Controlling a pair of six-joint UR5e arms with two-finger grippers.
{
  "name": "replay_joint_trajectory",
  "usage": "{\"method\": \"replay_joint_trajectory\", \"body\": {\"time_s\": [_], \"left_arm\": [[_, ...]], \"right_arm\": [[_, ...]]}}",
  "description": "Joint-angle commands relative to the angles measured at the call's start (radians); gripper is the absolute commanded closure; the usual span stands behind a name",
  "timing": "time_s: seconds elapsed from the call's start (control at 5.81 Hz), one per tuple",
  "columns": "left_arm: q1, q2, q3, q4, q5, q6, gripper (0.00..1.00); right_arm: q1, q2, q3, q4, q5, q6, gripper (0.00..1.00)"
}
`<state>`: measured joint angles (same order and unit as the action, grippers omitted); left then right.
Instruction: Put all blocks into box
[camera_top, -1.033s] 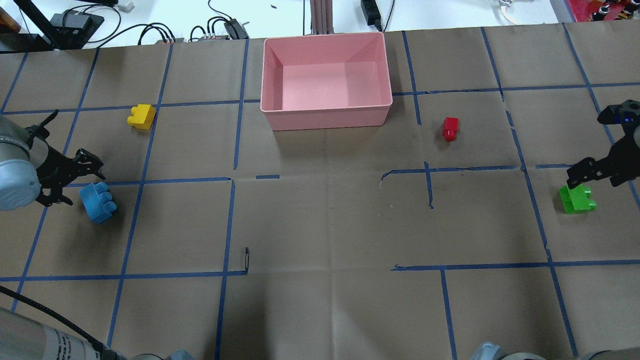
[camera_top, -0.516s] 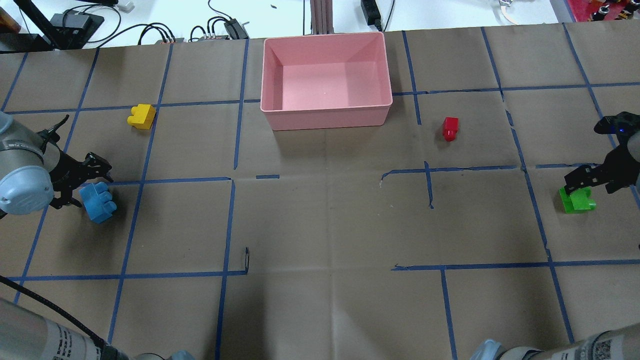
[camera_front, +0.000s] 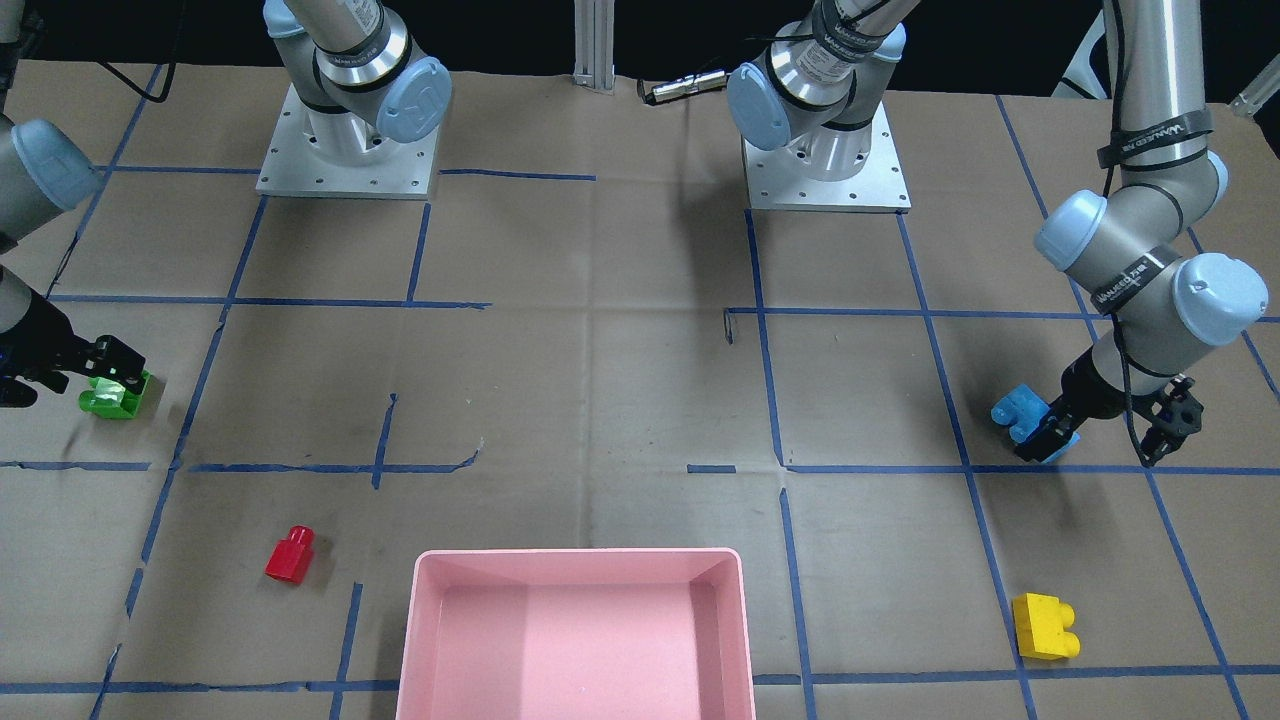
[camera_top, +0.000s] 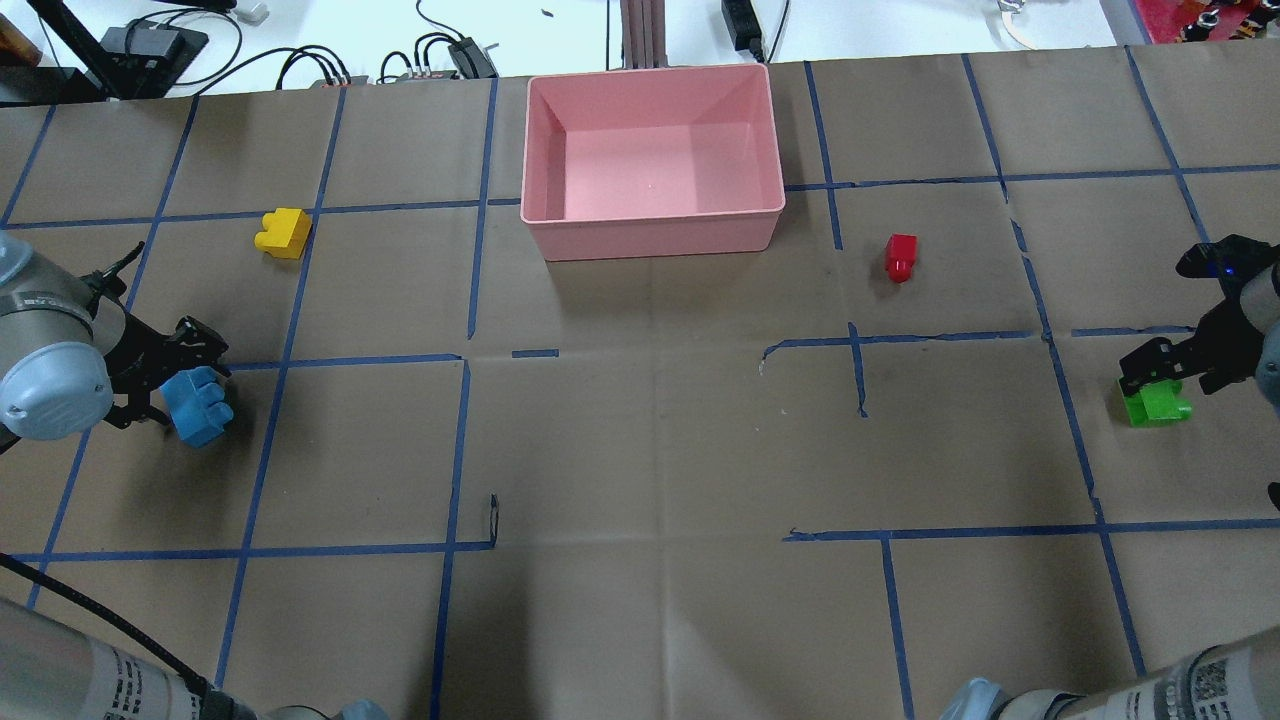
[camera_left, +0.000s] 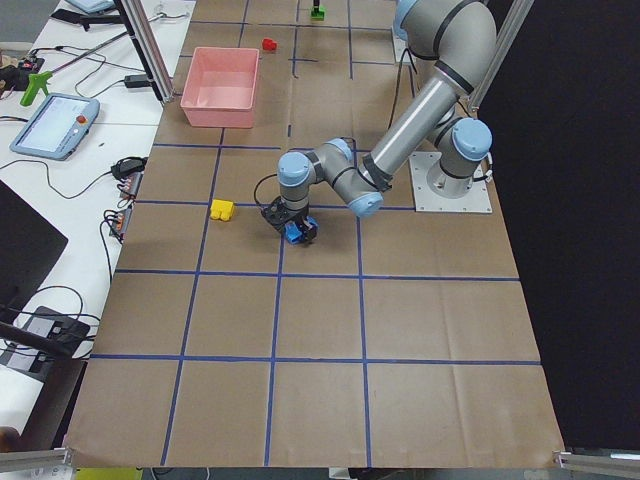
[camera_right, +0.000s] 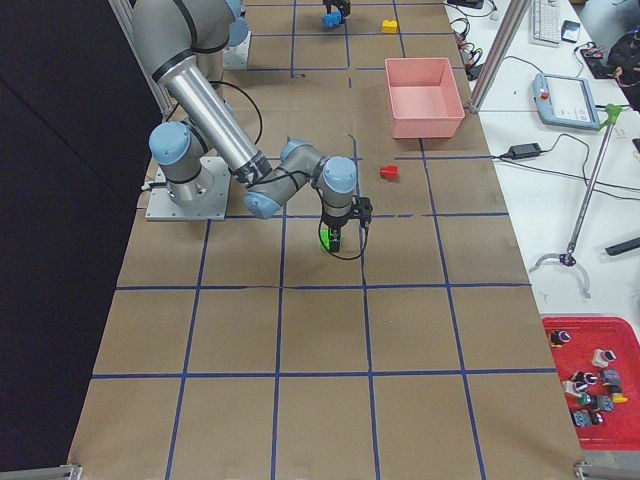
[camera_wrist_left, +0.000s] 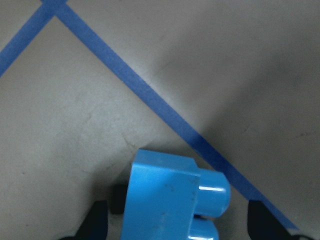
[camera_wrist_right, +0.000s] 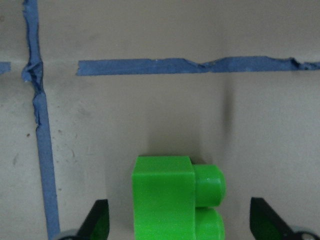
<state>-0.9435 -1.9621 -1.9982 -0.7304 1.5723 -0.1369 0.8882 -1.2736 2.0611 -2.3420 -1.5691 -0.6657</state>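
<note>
The light blue brick (camera_top: 200, 408) lies at the table's left and also shows in the front view (camera_front: 1018, 411). My left gripper (camera_top: 180, 385) is open and straddles it; in the left wrist view the brick (camera_wrist_left: 172, 197) sits between the two fingertips (camera_wrist_left: 95, 222). The green brick (camera_top: 1155, 405) lies at the right. My right gripper (camera_top: 1160, 383) is open around it, with the brick (camera_wrist_right: 165, 197) between the fingertips (camera_wrist_right: 97, 220). The yellow brick (camera_top: 284, 232) and the red brick (camera_top: 900, 256) lie loose on the table. The pink box (camera_top: 655, 238) stands at the far middle, with nothing in it.
Blue tape lines grid the brown paper table cover. Cables and a power strip (camera_top: 742, 22) lie beyond the far edge behind the box. The two arm bases (camera_front: 350, 150) stand at the robot's side of the table.
My left gripper has come down, its fingers now on both sides of the blue brick. My right gripper has come down over the green brick. No brick has moved.
</note>
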Motion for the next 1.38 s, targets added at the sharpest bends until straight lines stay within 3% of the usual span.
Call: {"method": "replay_joint_trajectory", "body": {"time_s": [0.0,0.17,0.34,0.52,0.86,1.2], "left_arm": [[0.002,-0.007,-0.002,0.020,-0.003,0.005,0.31],[0.002,-0.014,-0.002,0.008,0.000,0.006,0.54],[0.000,-0.014,-0.001,0.006,0.000,0.006,0.61],[-0.004,-0.008,0.013,-0.007,0.000,0.006,0.68],[-0.009,0.015,0.098,-0.139,-0.029,0.006,0.87],[-0.071,0.032,0.369,-0.472,-0.046,0.008,0.93]], "right_arm": [[0.000,0.011,0.002,-0.007,0.000,0.000,0.01],[0.000,0.010,0.010,-0.007,-0.006,0.000,0.04],[-0.002,0.008,0.020,-0.007,-0.011,0.000,0.14],[-0.002,0.004,0.021,0.007,-0.017,-0.002,0.35],[-0.002,0.004,0.019,0.022,-0.025,0.006,0.93],[0.000,-0.033,-0.034,0.071,-0.020,0.009,0.95]]}}
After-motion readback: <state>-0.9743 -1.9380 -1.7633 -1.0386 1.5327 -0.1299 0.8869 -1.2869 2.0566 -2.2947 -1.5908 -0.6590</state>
